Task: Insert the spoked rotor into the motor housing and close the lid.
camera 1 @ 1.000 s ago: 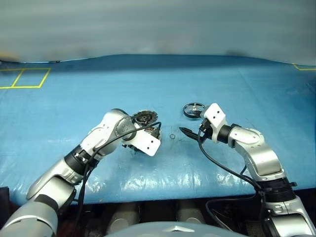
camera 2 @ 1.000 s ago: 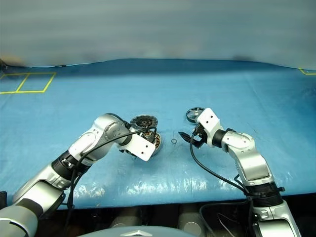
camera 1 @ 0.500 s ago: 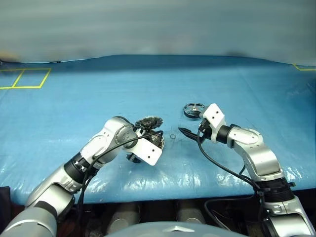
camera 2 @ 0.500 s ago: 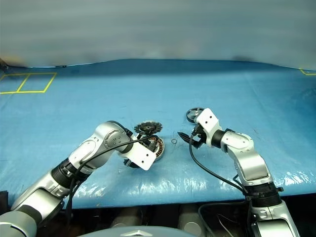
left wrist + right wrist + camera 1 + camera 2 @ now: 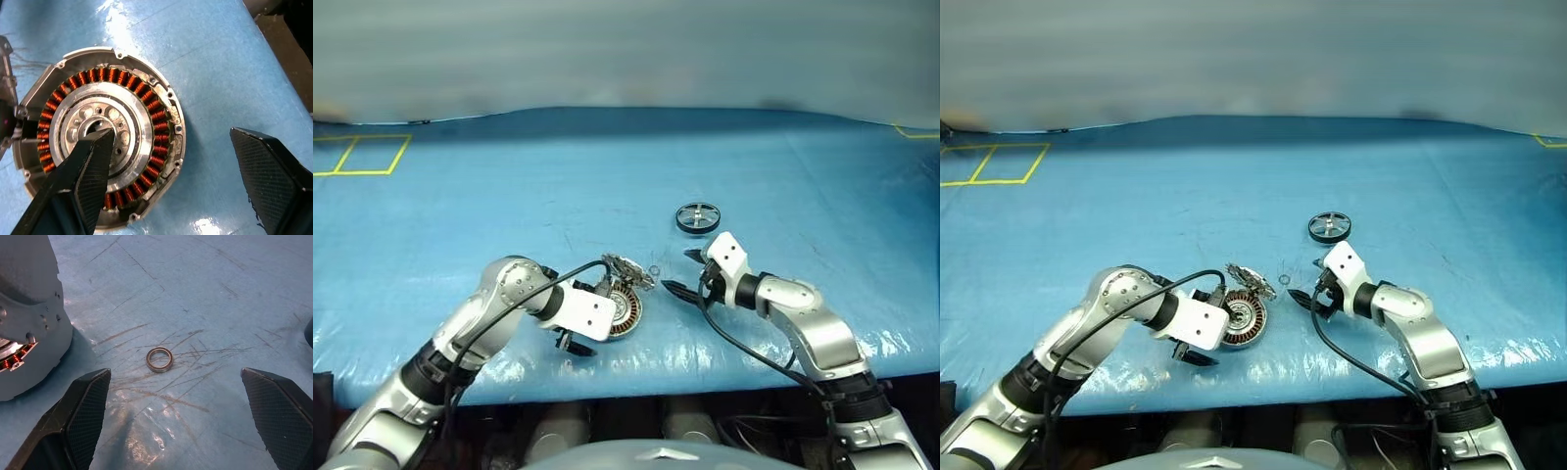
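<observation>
The motor housing [image 5: 625,312] lies on the blue mat with its copper winding ring [image 5: 161,142] facing up. Its lid [image 5: 626,266] stands tilted open at the housing's far edge, smooth grey side [image 5: 27,293] toward my right gripper. My left gripper [image 5: 170,133] hangs open over the housing, one finger [image 5: 88,171] above the silver centre and the other above bare mat. The spoked rotor [image 5: 697,217] lies flat farther back on the right. My right gripper [image 5: 680,272] is open just right of the housing, with nothing between its fingers.
A tiny thin loose ring [image 5: 159,359] lies on the mat [image 5: 509,196] between the lid and my right gripper. Yellow tape lines [image 5: 352,157] mark the far left corner. The mat's front edge [image 5: 636,367] runs close in front of the housing.
The left gripper brought the housing nearer to the front edge, opened and let go. The lid now stands tilted over it. The right gripper sank and drew back a little.
</observation>
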